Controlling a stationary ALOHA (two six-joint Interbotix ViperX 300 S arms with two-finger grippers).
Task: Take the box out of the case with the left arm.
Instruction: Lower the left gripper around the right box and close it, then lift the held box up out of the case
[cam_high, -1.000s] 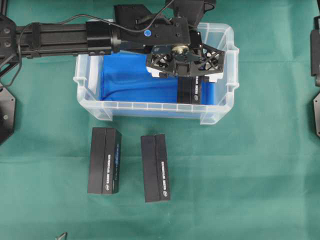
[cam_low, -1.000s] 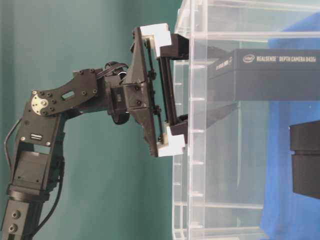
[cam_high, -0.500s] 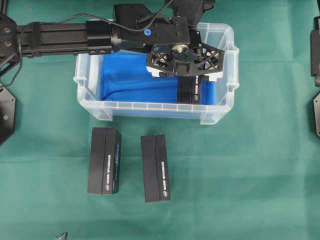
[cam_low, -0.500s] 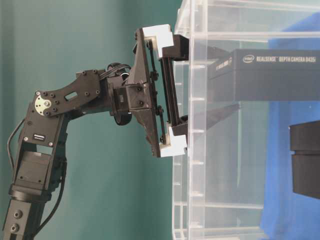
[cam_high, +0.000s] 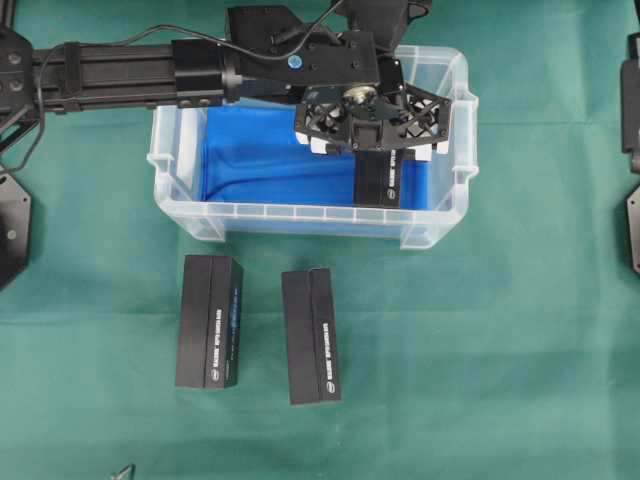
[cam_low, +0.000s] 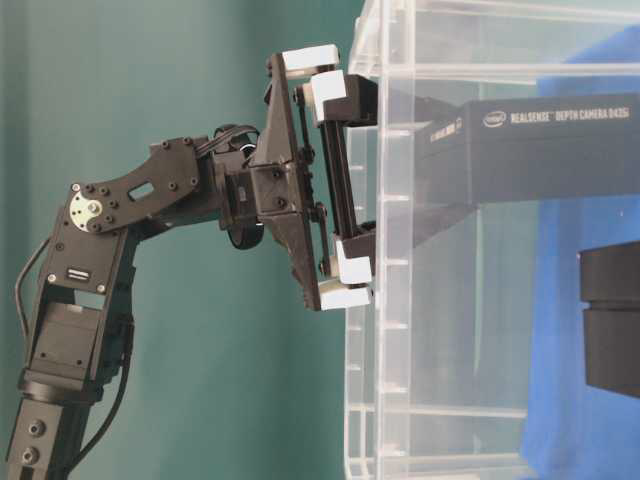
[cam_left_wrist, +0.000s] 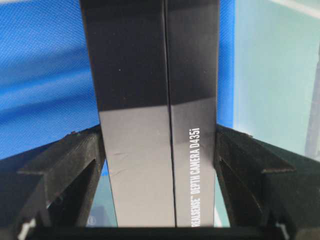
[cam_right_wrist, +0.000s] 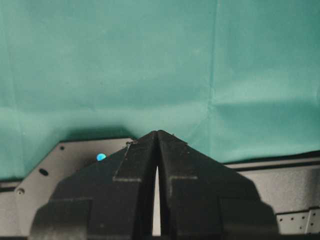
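Observation:
The case (cam_high: 300, 215) is a clear tub with a blue lining on the green cloth. A black box (cam_high: 385, 180) printed "DEPTH CAMERA D435i" lies in its right part. My left gripper (cam_high: 375, 150) reaches down into the case over the box's far end. In the left wrist view both black fingers (cam_left_wrist: 85, 160) press flat against the long sides of the box (cam_left_wrist: 150, 125), so the gripper is shut on it. From table level the box (cam_low: 540, 150) shows through the case wall (cam_low: 390, 350), held between the fingers. My right gripper (cam_right_wrist: 156, 134) is shut and empty, away from the case.
Two more black boxes (cam_high: 209, 321) (cam_high: 310, 336) lie on the cloth in front of the case. The left arm's long black link (cam_high: 120, 75) stretches across the upper left. Parts of the right arm's base (cam_high: 632, 100) sit at the right edge.
The left gripper's fingers have closed inward from wide open onto the box's sides. The box has tipped slightly in the table-level view. The arm has barely moved.

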